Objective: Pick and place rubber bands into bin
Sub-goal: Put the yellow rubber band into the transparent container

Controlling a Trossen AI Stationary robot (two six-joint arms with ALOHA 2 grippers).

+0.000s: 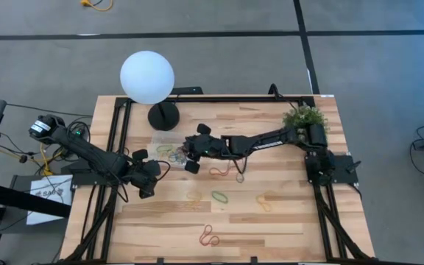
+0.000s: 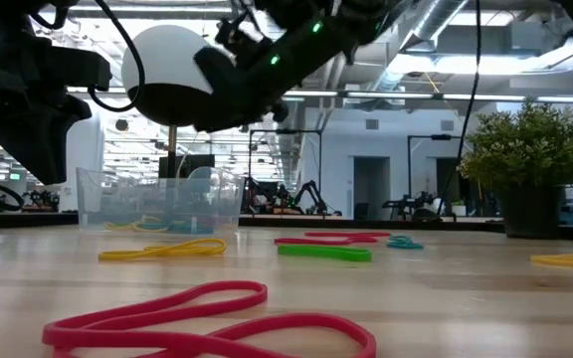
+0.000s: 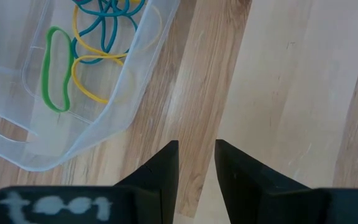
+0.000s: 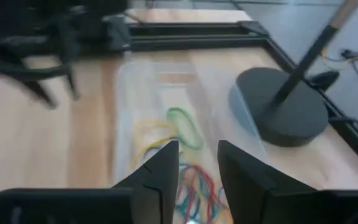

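Over the small clear plastic rectangular bin (image 1: 169,148), the right gripper (image 1: 188,152) hangs with its jaws parted and nothing between them, several coloured elastic rubber bands (image 4: 188,180) lying in the tub beneath. This looks like the release step; done well, the gripper should lift straight up so no loop snags a finger. More bands lie loose on the wooden worktop (image 1: 285,221), well away from the bin toward its front edge. The left gripper (image 1: 143,181) waits just beside the bin, jaws apart and empty.
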